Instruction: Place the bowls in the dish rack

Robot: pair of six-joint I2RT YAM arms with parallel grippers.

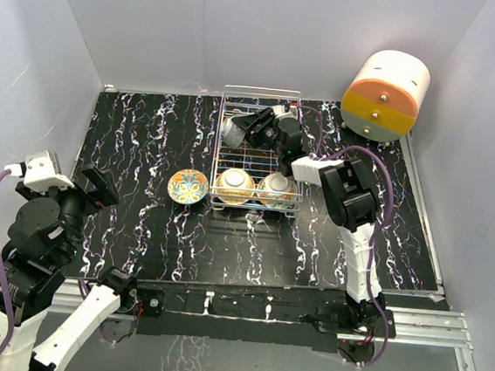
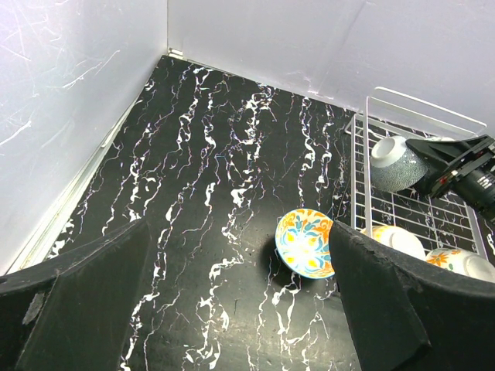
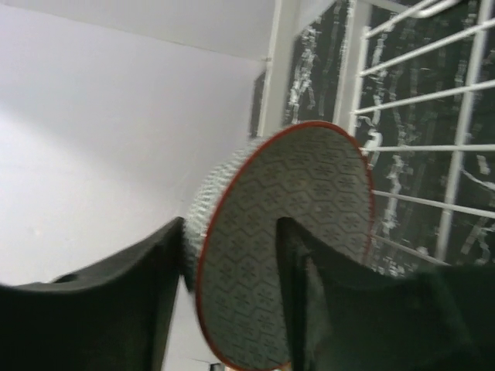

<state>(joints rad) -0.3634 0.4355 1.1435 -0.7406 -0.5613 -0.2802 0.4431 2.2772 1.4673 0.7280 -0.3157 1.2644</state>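
The silver wire dish rack (image 1: pixel 222 148) stands at the table's middle back, also in the left wrist view (image 2: pixel 362 193). Two pale bowls (image 1: pixel 235 184) (image 1: pixel 275 188) lie upside down in its near end. My right gripper (image 1: pixel 246 126) is opening at the rim of a grey patterned bowl (image 1: pixel 232 130) with a red edge (image 3: pixel 286 232), at the rack's far end; one finger is inside it, one outside. An orange-and-teal bowl (image 1: pixel 188 186) lies on the table left of the rack (image 2: pixel 306 242). My left gripper (image 1: pixel 97 184) is open and empty at the left.
An orange-and-cream cylindrical cabinet (image 1: pixel 384 95) stands at the back right. Grey walls close in the black marbled table (image 1: pixel 146 141) on three sides. A metal rail (image 1: pixel 427 324) runs along the near edge.
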